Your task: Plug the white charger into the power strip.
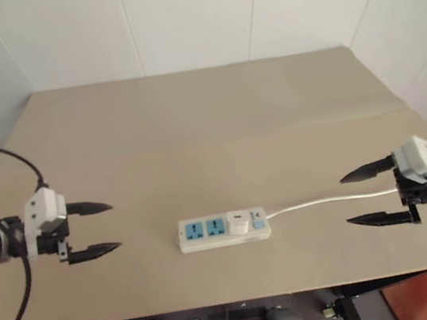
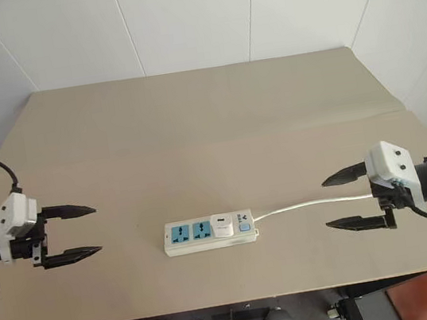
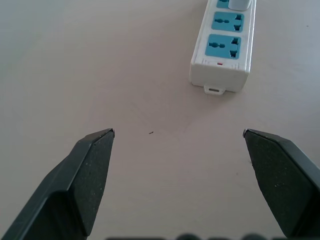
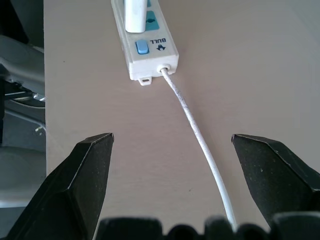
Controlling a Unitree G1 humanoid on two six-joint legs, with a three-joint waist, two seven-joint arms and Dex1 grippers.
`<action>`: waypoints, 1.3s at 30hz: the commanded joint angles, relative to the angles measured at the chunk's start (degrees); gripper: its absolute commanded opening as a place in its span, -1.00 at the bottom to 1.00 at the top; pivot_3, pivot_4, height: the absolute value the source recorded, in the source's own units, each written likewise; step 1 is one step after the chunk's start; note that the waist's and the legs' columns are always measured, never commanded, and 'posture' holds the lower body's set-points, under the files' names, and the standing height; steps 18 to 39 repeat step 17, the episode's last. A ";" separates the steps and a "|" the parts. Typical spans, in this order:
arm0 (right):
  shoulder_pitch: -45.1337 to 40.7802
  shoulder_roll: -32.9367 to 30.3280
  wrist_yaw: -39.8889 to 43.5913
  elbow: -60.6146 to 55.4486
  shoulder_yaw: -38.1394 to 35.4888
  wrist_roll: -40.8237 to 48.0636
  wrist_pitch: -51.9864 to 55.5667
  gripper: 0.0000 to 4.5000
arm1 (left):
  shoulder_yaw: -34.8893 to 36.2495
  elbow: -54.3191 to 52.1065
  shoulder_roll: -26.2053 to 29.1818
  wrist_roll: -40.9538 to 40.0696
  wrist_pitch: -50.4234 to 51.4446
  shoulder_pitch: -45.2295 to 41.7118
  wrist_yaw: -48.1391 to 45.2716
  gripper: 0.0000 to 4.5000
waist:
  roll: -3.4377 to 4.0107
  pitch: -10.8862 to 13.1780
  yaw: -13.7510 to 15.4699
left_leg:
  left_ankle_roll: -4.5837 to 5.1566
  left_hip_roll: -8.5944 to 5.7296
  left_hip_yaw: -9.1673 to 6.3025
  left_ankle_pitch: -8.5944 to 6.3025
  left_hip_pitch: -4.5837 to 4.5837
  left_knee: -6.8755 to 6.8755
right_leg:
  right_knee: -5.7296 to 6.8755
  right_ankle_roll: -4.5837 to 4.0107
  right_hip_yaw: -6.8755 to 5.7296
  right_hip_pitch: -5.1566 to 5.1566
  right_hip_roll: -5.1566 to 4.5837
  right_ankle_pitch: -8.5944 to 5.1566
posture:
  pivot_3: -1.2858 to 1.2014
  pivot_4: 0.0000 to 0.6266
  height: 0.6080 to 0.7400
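The power strip (image 1: 224, 229) lies near the table's front edge, its thin white cord (image 1: 324, 202) running off to the right. The white charger (image 1: 239, 224) sits in the socket nearest the blue switch, with two blue socket faces bare beside it. It also stands up from the strip in the right wrist view as the white charger (image 4: 136, 15). My left gripper (image 1: 95, 227) hovers open at the left, well apart from the strip, fingers pointing toward it. Out at the right my right gripper (image 1: 368, 196) is open too, one finger on each side of the cord, holding nothing.
The tan table (image 1: 208, 120) reaches back to white wall panels. Black cables (image 1: 2, 199) loop by my left arm at the table's left edge. The front edge (image 1: 234, 298) runs just below the strip.
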 commanded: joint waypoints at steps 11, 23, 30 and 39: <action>3.96 -0.49 -2.07 -6.86 -6.92 2.71 2.46 0.98 | -4.62 2.65 -2.09 1.74 -2.48 -8.38 -1.17 1.00 | -0.01 0.00 0.16 | 0.00 -0.01 -0.02 0.00 0.01 0.19 | 0.12 0.01 0.00 0.06 0.02 0.00 | 0.03 -0.52 1.00; -0.95 1.33 -4.15 -5.28 -2.65 1.10 0.49 0.98 | -4.40 0.87 -2.43 -0.46 -0.43 -9.21 -2.21 1.00 | -0.01 0.01 -0.21 | 0.00 0.00 -0.04 0.00 0.03 0.33 | 0.25 0.02 0.02 0.07 0.04 0.00 | 0.03 -0.52 1.00; -0.95 1.33 -4.15 -5.28 -2.65 1.10 0.49 0.98 | -4.40 0.87 -2.43 -0.46 -0.43 -9.21 -2.21 1.00 | -0.01 0.01 -0.21 | 0.00 0.00 -0.04 0.00 0.03 0.33 | 0.25 0.02 0.02 0.07 0.04 0.00 | 0.03 -0.52 1.00; -0.95 1.33 -4.15 -5.28 -2.65 1.10 0.49 0.98 | -4.40 0.87 -2.43 -0.46 -0.43 -9.21 -2.21 1.00 | -0.01 0.01 -0.21 | 0.00 0.00 -0.04 0.00 0.03 0.33 | 0.25 0.02 0.02 0.07 0.04 0.00 | 0.03 -0.52 1.00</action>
